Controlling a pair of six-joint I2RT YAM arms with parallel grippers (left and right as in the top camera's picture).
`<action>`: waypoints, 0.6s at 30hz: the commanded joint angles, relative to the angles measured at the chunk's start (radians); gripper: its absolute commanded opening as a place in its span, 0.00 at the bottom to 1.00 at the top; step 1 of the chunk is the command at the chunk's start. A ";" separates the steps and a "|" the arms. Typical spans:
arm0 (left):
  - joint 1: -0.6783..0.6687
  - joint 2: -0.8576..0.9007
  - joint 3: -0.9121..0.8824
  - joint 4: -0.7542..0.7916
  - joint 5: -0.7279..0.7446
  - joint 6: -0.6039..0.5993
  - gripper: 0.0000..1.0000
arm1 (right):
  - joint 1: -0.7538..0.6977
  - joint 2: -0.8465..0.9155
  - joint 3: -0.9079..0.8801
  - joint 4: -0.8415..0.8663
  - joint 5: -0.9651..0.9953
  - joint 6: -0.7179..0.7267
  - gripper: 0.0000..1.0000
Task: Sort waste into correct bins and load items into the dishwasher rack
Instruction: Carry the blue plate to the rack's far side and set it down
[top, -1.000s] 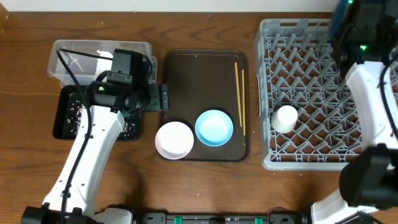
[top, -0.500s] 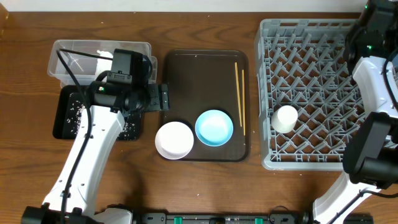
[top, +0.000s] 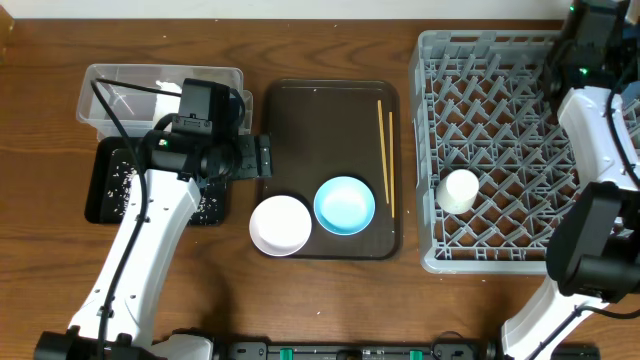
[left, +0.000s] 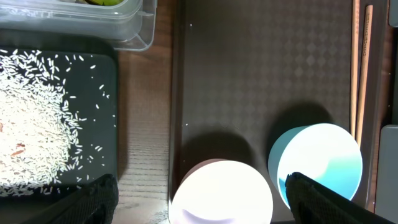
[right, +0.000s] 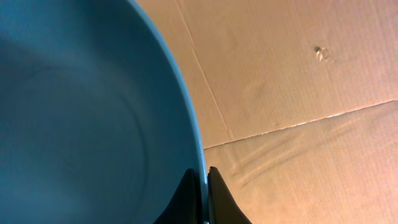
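Right gripper (right: 204, 193): its two fingers are pressed close together and pinch the thin rim of the big dark-blue dish (right: 81, 112).
Dark-blue dish: it is held up in the air and fills the left side of the right wrist view. The overhead view shows only a sliver of it, so I cannot tell just where it is next to the rack. The right arm is over the rack's far right corner.
Grey rack (top: 425, 150): it sits on the table.
White cup (top: 460, 190): it lies on its side inside the rack, near the rack's left wall.
Brown tray (top: 320, 130): it sits just left of the rack.
Chopsticks (top: 386, 150): they lie side by side on the tray, on the side nearest the rack.
Light-blue bowl (top: 345, 205): it is on the tray, left of the rack's near corner.
White bowl (top: 280, 225): it is just beside the blue bowl, farther from the rack.
Left gripper (top: 264, 157): its fingers are spread wide and hold nothing. It hangs over the tray's edge farthest from the rack.
Black tray (top: 105, 160): it is well left of the rack, with rice (left: 31, 118) in it.
Clear tub (top: 95, 80): it is well left of the rack too, behind the black tray, with a white napkin (top: 165, 90) inside.
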 joint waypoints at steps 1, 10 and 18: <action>0.003 -0.011 0.017 -0.003 -0.017 0.006 0.88 | 0.030 0.014 -0.020 -0.055 -0.037 -0.042 0.01; 0.003 -0.011 0.017 -0.003 -0.017 0.006 0.89 | 0.042 0.014 -0.020 0.063 -0.039 -0.207 0.01; 0.003 -0.011 0.017 -0.003 -0.017 0.006 0.89 | 0.039 0.014 -0.020 0.230 -0.064 -0.481 0.01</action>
